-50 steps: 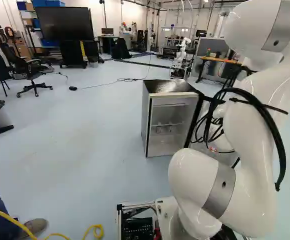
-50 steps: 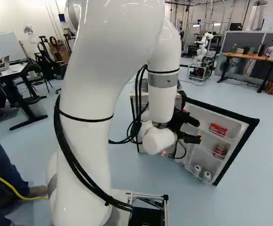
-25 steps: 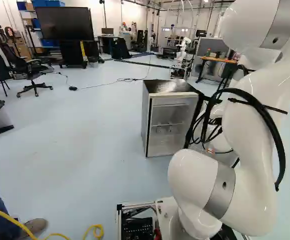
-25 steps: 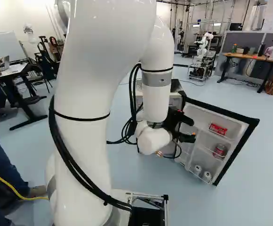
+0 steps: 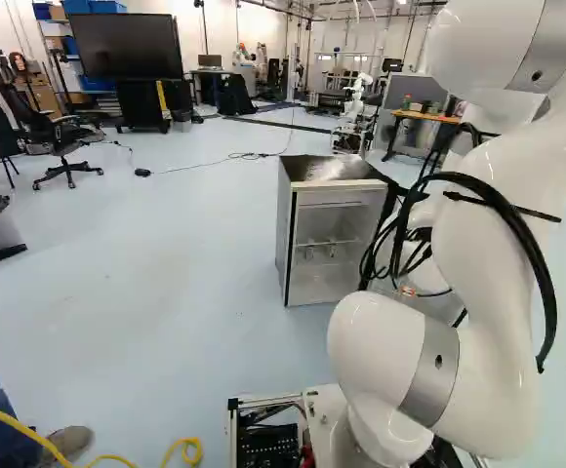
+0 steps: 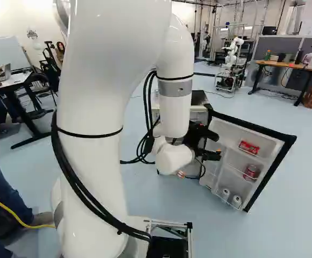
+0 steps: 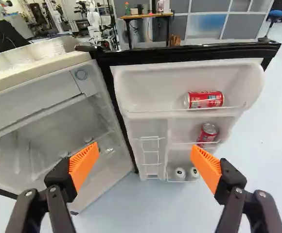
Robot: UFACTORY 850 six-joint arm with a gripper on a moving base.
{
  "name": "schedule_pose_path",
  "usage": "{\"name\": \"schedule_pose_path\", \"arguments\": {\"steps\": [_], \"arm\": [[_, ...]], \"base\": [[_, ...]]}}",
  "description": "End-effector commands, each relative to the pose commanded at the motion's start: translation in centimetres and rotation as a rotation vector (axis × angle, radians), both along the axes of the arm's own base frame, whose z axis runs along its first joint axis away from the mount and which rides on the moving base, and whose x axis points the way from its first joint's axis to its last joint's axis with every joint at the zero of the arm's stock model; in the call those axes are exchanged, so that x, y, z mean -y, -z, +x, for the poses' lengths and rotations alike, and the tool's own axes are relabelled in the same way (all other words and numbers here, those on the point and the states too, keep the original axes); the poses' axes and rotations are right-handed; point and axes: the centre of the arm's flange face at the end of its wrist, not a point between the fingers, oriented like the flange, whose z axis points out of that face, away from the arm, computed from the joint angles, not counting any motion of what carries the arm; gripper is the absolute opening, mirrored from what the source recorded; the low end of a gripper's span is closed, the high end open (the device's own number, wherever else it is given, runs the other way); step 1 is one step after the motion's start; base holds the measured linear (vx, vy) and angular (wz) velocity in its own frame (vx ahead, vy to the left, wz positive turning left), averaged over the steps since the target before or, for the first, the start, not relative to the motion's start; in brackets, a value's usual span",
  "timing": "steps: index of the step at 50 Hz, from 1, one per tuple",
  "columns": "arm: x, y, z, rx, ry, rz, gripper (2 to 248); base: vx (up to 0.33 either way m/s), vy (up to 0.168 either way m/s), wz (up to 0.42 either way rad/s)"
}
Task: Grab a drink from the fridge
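My hand (image 7: 145, 154): released, pads (image 7: 206, 167) wide apart, nothing between. Fridge (image 5: 330, 239): door (image 7: 137, 127) open. Upper red can (image 7: 206, 100): on its side, top door shelf (image 7: 148, 90). Lower red can (image 7: 208, 133): upright, beneath. Advice: choose one, centre on it, clear the rail (image 7: 172, 111), advance slowly, close evenly.

Pale blue floor (image 5: 166, 253), white wall (image 6: 11, 21), black chair (image 5: 61, 139), wood-topped desk (image 6: 282, 64)
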Motion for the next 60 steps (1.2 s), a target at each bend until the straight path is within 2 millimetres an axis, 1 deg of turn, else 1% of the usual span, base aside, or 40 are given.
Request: {"name": "schedule_pose_path", "arguments": {"steps": [15, 29, 43, 60], "arm": [[-2.1, -1.3, 0.7, 0.001, -0.056, -0.010, 247], [-5.0, -2.8, 1.4, 0.004, -0.129, -0.023, 247], [-8.6, -4.6, 1.8, 0.009, -0.223, -0.038, 247], [-13.9, -6.8, 1.5, 0.019, -0.363, -0.059, 247]], "base": [[0.000, 0.000, 0.000], [0.000, 0.000, 0.000], [0.000, 0.000, 0.000], [0.000, 0.000, 0.000]]}}
